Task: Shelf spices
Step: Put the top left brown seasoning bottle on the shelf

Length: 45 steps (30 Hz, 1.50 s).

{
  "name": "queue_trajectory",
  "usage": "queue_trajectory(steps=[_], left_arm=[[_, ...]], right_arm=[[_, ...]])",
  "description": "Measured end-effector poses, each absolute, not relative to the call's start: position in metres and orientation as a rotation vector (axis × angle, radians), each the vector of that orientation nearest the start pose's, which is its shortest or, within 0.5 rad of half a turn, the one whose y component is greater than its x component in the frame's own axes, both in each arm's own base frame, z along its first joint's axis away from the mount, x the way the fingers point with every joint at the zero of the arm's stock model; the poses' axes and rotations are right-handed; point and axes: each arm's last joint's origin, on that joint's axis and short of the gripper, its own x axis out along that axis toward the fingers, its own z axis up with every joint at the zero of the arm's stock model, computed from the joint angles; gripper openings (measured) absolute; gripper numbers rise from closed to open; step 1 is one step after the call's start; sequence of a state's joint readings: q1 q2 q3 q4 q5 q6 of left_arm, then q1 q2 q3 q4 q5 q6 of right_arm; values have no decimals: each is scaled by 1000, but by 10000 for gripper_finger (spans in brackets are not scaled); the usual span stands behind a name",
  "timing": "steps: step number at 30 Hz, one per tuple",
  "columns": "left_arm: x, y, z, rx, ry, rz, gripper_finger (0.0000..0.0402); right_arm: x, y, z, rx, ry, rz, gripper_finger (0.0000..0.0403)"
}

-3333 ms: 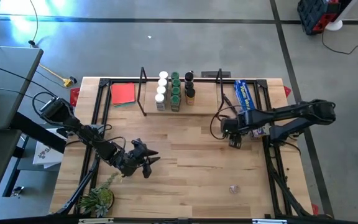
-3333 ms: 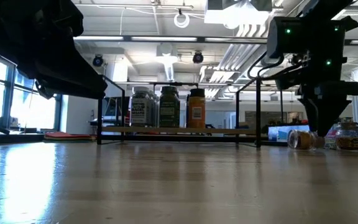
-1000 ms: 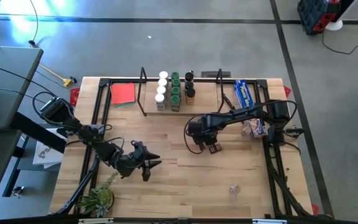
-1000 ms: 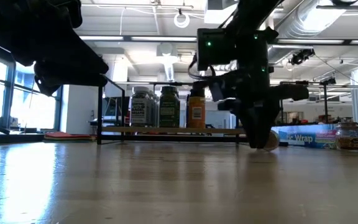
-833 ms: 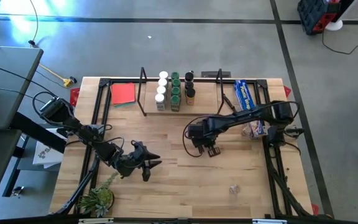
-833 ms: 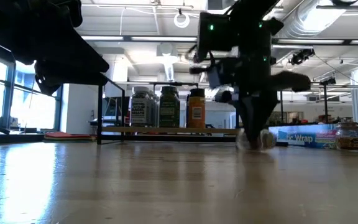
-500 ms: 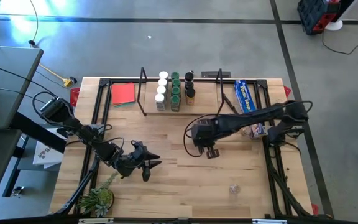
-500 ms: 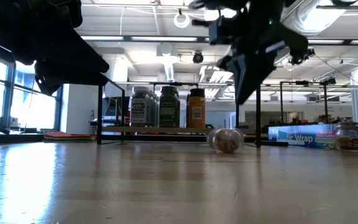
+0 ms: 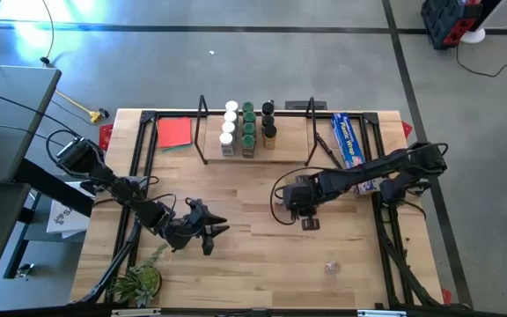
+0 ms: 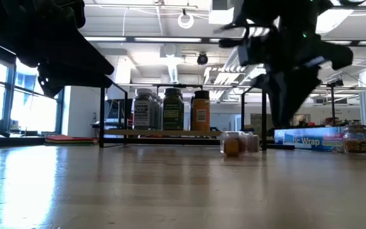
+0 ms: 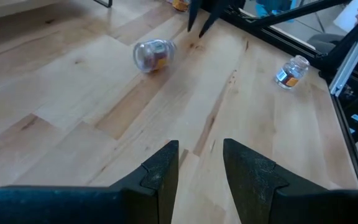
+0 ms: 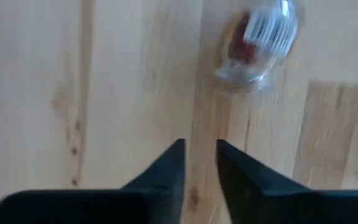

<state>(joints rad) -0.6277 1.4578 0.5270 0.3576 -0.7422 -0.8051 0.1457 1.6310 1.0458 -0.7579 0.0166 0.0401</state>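
Ideally the right gripper (image 9: 305, 214), its fingers narrowly parted and empty, descends squarely over the toppled spice jar (image 12: 258, 38) just ahead, straddling it before closing.

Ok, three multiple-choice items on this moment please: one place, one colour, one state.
1. The flat red square lies:
A. on the left arm's side of the wood-and-wire rack
B. on the right arm's side
C. on the rack

2. The long cardboard box is:
A. yellow
B. blue
C. white

3. The small clear jar by the right claw is:
A. gripped
B. standing on the rack
C. lying loose on the wooden table

Key: A, the high view shows it left of the rack; B, its blue wrapper; C, the claw is empty.
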Motion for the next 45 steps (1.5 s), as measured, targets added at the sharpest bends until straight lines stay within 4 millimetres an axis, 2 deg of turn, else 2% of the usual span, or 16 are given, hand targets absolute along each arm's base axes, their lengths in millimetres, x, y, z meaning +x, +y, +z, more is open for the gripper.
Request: queue_trajectory(steps=[4, 8, 11, 13, 16, 19, 23, 26, 31, 34, 37, 39, 40, 45], left_arm=[[222, -137, 157, -423, 366, 276, 121], [224, -134, 158, -402, 359, 276, 121], [226, -132, 160, -393, 347, 271, 121], [229, -131, 161, -394, 339, 258, 121], [231, -129, 162, -391, 335, 246, 121], [237, -126, 158, -397, 332, 255, 121], [249, -119, 147, -367, 341, 240, 121], [259, -109, 136, -348, 326, 295, 121], [275, -94, 117, -343, 350, 323, 121], [287, -91, 108, -335, 392, 292, 121], [293, -94, 105, -281, 429, 224, 121], [294, -102, 109, -232, 424, 177, 121], [292, -106, 112, -210, 416, 167, 121], [273, -129, 135, -70, 385, 195, 121]], right_arm=[[286, 41, 177, -70, 1367, 73, 162], [292, 35, 177, -69, 1309, 60, 242], [299, 24, 179, -84, 1242, 3, 281], [302, 15, 180, -79, 1217, -31, 291], [306, 5, 179, -83, 1190, -18, 295], [314, 2, 171, -97, 1168, 71, 295], [324, 9, 151, -74, 1170, 133, 295], [329, 16, 139, -57, 1177, 131, 295], [338, 30, 128, -25, 1135, 96, 295], [340, 39, 124, -47, 1125, 75, 278], [341, 47, 123, -41, 1107, 37, 227], [342, 54, 124, 0, 1075, -24, 178], [343, 57, 124, 10, 1052, -36, 168], [345, 81, 120, 110, 805, 38, 171]])
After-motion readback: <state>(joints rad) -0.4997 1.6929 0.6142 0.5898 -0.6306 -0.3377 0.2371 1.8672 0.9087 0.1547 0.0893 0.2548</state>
